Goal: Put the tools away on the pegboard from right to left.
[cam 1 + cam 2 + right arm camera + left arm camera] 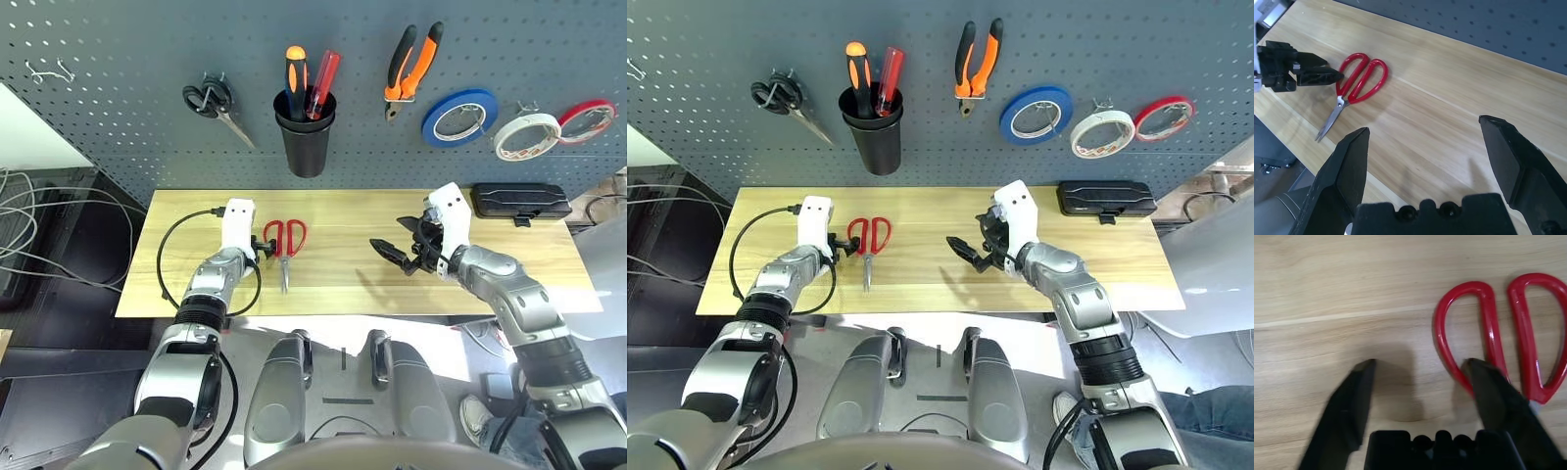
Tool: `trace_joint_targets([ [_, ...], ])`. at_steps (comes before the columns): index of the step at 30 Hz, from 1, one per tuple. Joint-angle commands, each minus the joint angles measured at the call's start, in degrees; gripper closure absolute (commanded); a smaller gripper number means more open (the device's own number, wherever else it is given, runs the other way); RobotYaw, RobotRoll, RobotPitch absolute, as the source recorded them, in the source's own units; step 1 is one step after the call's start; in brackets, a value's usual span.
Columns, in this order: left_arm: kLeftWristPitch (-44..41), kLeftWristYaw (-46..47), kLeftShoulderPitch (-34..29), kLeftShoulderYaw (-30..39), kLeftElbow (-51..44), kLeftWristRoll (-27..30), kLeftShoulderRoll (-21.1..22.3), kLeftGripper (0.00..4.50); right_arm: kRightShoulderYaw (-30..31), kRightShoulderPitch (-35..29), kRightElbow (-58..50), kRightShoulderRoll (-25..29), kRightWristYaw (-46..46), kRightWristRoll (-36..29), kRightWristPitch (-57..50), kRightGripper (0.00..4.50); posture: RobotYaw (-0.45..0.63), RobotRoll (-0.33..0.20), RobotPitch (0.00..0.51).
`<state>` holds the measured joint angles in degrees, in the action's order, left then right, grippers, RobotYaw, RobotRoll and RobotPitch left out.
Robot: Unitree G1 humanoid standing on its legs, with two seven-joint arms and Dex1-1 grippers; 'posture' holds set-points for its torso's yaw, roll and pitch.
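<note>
On the bench (392,294), the red scissors (285,242) lie flat near the left side, handle loops toward the pegboard (127,117), blades pointing at the robot. White tape (526,135), pliers (411,67) and screwdriver (295,78) already hang or stand on the pegboard, the screwdriver in the black cup (306,142). The scissors are the last item, and the bare hooks (49,71) at the board's far left look like their likely destination.

Left tool (1420,364): jaws partly apart, nothing held. In the left wrist view one finger (1488,387) touches or overlaps the near handle loop; the other rests over bare wood beside it. The grip is not yet made.

Right tool (1422,134): jaws fully spread, empty, hovering above the middle of the bench, well apart from the scissors.

Procedure for the current step:
1. Centre the left tool so both fingers straddle one handle loop or the neck below the loops, not wood alone.
2. Keep the fingertips low against the bench; the scissors are thin and will slip under a high close.
3. Close firmly, then lift straight up to avoid dragging the blades.
4. Keep a loop free and open toward the board for hooking.
</note>
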<state>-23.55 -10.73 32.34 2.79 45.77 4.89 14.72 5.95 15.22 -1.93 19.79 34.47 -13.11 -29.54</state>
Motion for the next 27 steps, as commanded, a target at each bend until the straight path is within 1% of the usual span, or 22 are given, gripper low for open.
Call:
trace_joint_targets([
  [1,-0.12,-0.77,0.02,-0.61,3.56,-0.92,-1.09,2.51,0.63,-0.58,-0.44,0.44,0.48,0.15,-0.41,0.0,0.02,0.0,0.282],
  [3,-0.56,-2.3,0.5,-0.66,4.48,-0.58,-1.89,3.32,0.77,-0.47,-0.49,0.45,0.57,0.25,-0.39,0.0,0.02,0.0,0.281],
  [4,-0.46,-2.64,0.67,-0.47,4.49,-0.32,-2.3,3.62,0.81,-0.33,-0.52,0.46,0.61,0.28,-0.39,0.0,0.02,0.0,0.28],
  [6,-0.51,-3.83,0.86,-0.4,4.33,-0.07,-2.8,4.37,0.81,0.04,-0.41,0.48,0.72,0.31,-0.38,0.0,0.02,0.0,0.279],
  [7,-0.62,-4.18,0.85,-0.12,4.05,0.19,-3.07,4.48,0.82,0.26,-0.31,0.48,0.78,0.33,-0.31,0.0,0.02,0.0,0.278],
  [10,-0.86,-5.23,0.2,-0.08,2.33,0.1,-3.3,4.48,0.87,0.8,-0.15,0.42,0.88,0.43,-0.06,0.0,0.02,0.0,0.274],
  [14,2.07,-6.43,-4.47,1.01,-6.42,1.11,-2.86,4.48,0.99,1.8,-1.08,0.38,1.03,0.33,0.0,0.0,0.02,0.0,0.266],
  [17,8.11,-8.39,-10.85,1.26,-17.0,1.48,-1.59,4.48,0.89,2.71,-2.64,0.38,1.23,-0.04,-0.33,0.0,0.02,0.0,0.263],
  [18,11.32,-9.68,-14.16,1.32,-21.52,1.66,-0.78,4.48,0.72,3.22,-3.43,0.3,1.28,-0.39,-0.61,0.0,0.02,0.0,0.262],
  [20,15.21,-11.47,-18.97,1.42,-27.57,2.03,0.4,4.48,0.45,3.98,-4.45,0.24,1.47,-0.87,-0.97,0.0,0.03,0.0,0.261],
  [22,19.68,-12.24,-23.32,2.95,-32.25,3.28,0.94,4.48,0.47,4.85,-5.43,0.26,1.92,-1.27,-1.08,0.0,0.04,0.0,0.261],
  [24,27.5,-14.11,-26.84,5.06,-35.36,5.11,1.37,4.48,0.61,5.84,-6.36,0.28,2.47,-1.61,-1.05,0.0,0.04,0.0,0.259],
  [27,34.03,-15.74,-28.86,6.55,-37.03,6.77,1.34,4.48,0.62,6.62,-6.62,0.31,2.77,-1.79,-1.05,0.0,0.04,0.0,0.259],
])
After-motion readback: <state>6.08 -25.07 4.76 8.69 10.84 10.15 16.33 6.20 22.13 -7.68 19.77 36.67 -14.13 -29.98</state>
